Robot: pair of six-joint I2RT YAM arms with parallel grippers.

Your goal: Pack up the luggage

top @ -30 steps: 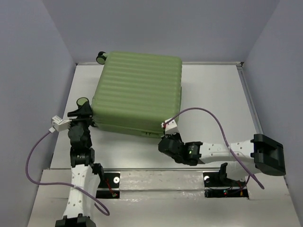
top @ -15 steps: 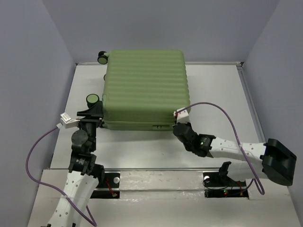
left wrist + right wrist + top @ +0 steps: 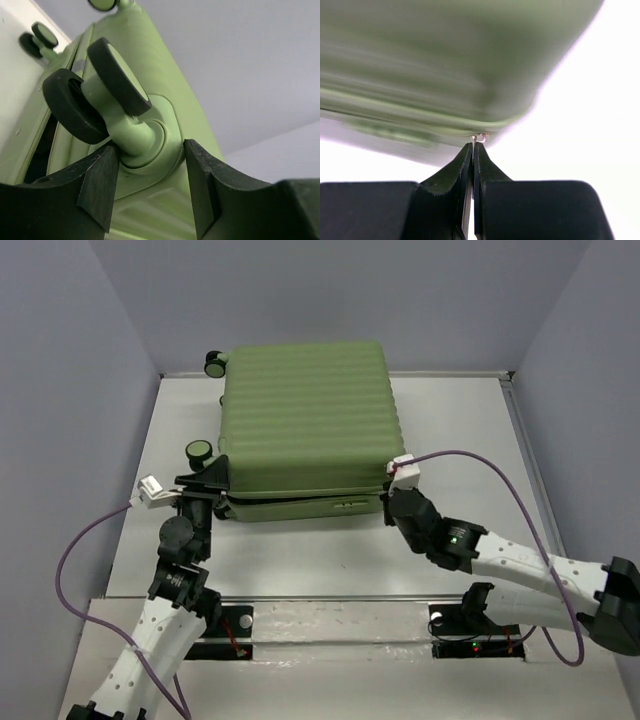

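Roughly mid-table and toward the far wall: one suitcase (image 3: 305, 415) lying flat on the white table (image 3: 470, 440), both halves together.

Left side. The left claw (image 3: 213, 483) sits at the case's near left corner. In its wrist view the fingers (image 3: 97, 185) stand apart, one on each side of the green socket that carries the near wheel (image 3: 95, 95). So it is open and straddling the socket. I cannot tell whether the pads press on it. A second wheel (image 3: 213, 362) shows at the far left corner.

Middle. The shell is pale sage green and hard, with ribs running side to side across the upper face and rounded corners. The wheels are black with green hubs, paired on short green stems. A dark seam runs along the near side between the two halves. In the left wrist view it shows as a narrow dark slit near the wheel.

Heading. The wheel end faces left and the opposite end faces right, so the long axis lies across the table, left to right. The broad ribbed face is up. The near edge is slightly skewed, its right end a little farther from the arms.

Right side. The right claw (image 3: 390, 502) is at the near right corner, low against the seam. Its wrist view shows the two fingers pressed together with no gap, and a small metal tab (image 3: 481, 135) right at their tips. Whether the tab is pinched, I cannot tell.
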